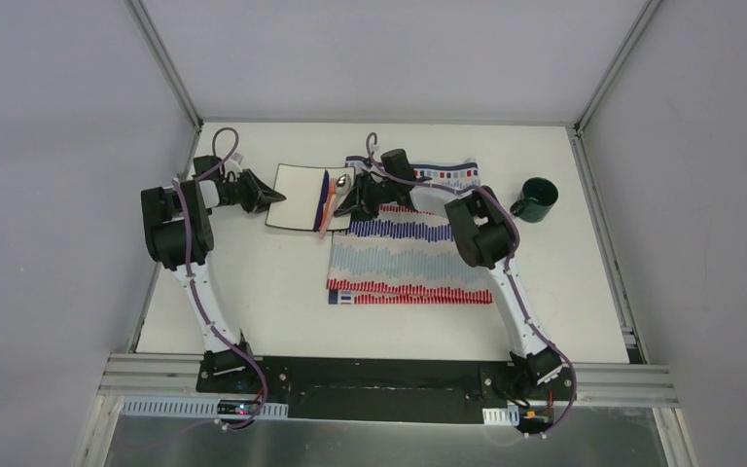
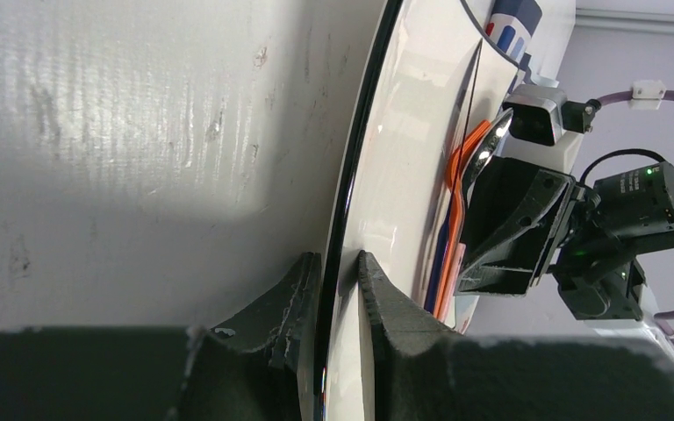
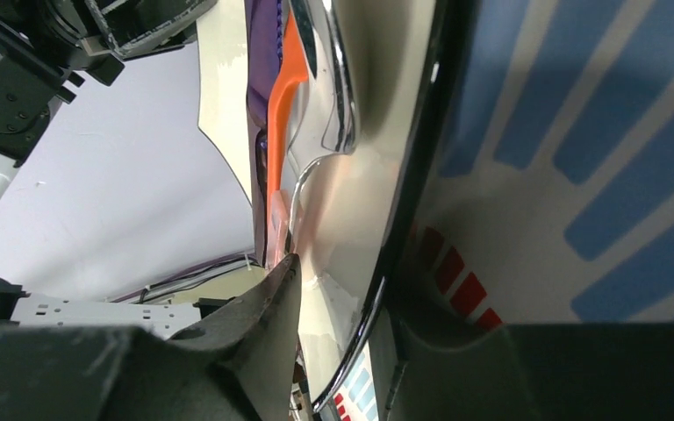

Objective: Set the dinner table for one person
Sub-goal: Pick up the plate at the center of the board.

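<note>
A white square plate [image 1: 297,195] with a dark rim sits at the back of the dinner table [image 1: 253,292], its right edge over the striped cloth [image 1: 409,258]. An orange-handled utensil [image 1: 326,209], a dark blue one and a metal spoon [image 1: 342,182] lie along the plate's right side. My left gripper [image 1: 270,197] is shut on the plate's left rim [image 2: 351,219], with one finger above and one below. My right gripper [image 1: 345,206] straddles the right rim [image 3: 377,289]; its jaws stand wider than the rim and are open.
A dark green mug [image 1: 537,198] stands at the right, beyond the cloth. Grey rails and walls enclose the tabletop. The two arms face each other across the plate, close together.
</note>
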You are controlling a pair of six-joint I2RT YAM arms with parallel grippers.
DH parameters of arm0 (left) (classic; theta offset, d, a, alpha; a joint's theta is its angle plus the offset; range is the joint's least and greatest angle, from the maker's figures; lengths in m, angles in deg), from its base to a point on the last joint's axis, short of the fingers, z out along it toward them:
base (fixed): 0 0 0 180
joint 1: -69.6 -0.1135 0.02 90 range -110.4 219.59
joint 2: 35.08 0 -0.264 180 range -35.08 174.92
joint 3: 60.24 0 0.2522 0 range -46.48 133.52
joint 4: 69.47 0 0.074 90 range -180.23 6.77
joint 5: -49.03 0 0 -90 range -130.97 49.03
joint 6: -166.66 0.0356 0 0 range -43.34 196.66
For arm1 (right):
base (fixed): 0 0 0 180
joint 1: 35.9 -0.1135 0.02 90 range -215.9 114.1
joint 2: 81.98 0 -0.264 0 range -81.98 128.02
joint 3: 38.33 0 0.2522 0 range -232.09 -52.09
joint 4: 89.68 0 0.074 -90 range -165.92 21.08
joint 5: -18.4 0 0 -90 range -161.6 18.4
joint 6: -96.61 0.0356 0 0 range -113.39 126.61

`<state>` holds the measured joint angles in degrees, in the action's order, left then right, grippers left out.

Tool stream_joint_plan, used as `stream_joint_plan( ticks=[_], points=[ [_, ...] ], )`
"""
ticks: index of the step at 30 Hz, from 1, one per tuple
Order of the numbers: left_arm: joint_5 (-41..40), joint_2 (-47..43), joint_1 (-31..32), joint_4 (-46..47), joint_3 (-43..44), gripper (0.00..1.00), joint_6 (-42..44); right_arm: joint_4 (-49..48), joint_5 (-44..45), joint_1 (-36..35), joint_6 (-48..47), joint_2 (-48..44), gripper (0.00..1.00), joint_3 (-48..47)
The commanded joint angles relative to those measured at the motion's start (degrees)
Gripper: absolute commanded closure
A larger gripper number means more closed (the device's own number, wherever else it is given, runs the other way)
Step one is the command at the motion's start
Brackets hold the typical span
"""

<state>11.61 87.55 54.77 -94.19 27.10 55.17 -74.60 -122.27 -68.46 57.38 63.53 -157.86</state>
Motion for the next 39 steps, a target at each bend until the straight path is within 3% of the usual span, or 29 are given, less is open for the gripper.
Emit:
stream_joint_plan(
  ticks=[1, 8, 9, 12, 18, 29, 30, 38, 39],
  points=[
    [-3.80, 2.37, 5.22, -6.53, -1.35, 1.00, 1.42, -7.39, 8.91, -2.01, 2.05, 6.14, 0.64, -0.97],
    [-3.71, 2.59, 6.52, -6.28, -0.85, 1.00, 1.11, -7.50, 8.47, -4.03, 3.10, 7.62, 0.70, -3.69],
    [-3.71, 2.61, 6.71, -6.30, -0.81, 1.00, 1.08, -7.33, 8.49, -4.21, 3.26, 7.89, 0.74, -4.08],
    [-3.64, 2.24, 6.83, -6.25, -0.93, 1.00, 1.19, -7.26, 8.12, -4.43, 3.42, 8.29, 1.00, -4.68],
    [-3.97, 1.23, 6.83, -5.78, -1.64, 1.00, 1.22, -5.76, 8.49, -4.45, 1.89, 7.31, 1.00, -3.88],
    [-4.65, -3.21, 7.09, -4.95, -2.63, 1.00, -0.46, 6.01, 13.19, -4.51, 1.38, 3.00, 1.00, -5.26],
    [-4.80, -4.16, 7.36, -4.95, -2.69, 1.00, -0.72, 6.63, 13.91, -4.52, -4.79, 2.43, 1.00, -5.19],
    [-7.81, -12.01, 11.75, -7.89, -1.87, 1.00, -1.27, 10.71, 16.45, -4.73, -4.79, -1.91, 1.00, -5.08],
    [-8.17, -12.66, 12.19, -8.39, -1.64, 1.00, -1.27, 11.34, 16.69, -4.71, -9.39, -2.35, 1.00, -5.18]
  ],
)
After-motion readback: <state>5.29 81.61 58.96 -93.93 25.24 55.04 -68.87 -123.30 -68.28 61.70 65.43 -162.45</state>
